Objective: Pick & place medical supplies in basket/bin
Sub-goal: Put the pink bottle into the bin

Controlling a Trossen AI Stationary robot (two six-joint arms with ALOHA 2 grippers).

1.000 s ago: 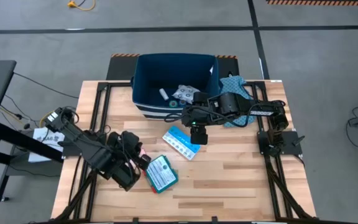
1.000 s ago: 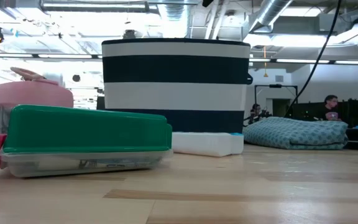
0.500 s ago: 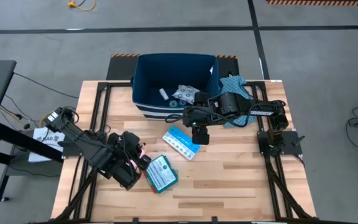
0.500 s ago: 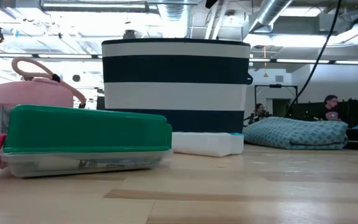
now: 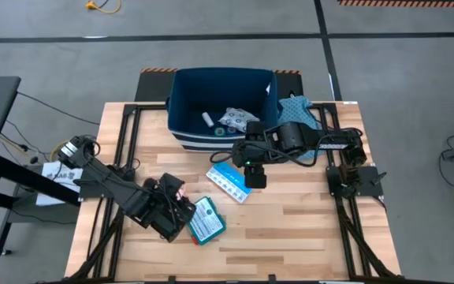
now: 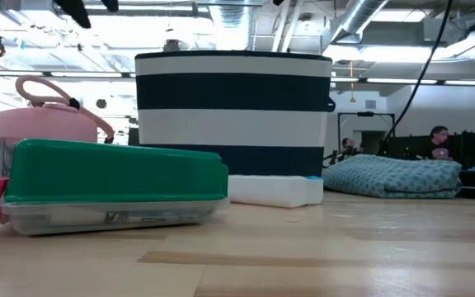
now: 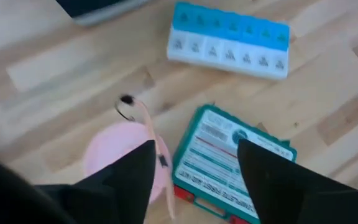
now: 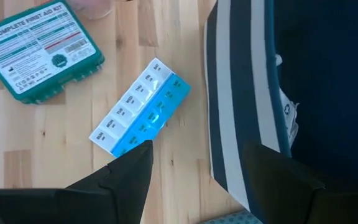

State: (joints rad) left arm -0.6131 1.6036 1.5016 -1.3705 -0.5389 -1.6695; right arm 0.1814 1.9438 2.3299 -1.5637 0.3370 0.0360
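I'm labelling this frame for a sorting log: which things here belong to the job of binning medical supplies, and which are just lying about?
Part of the job:
- navy striped bin
- teal first-aid box
- blue-and-white pill organiser
- pink round item
- supplies already in the bin

Lying about:
- teal dotted cloth beside the bin

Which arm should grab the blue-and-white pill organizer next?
Right. Its end effector hangs open just beside the pill organizer, with the bin close behind. The left end effector is open over the pink roll and teal box.
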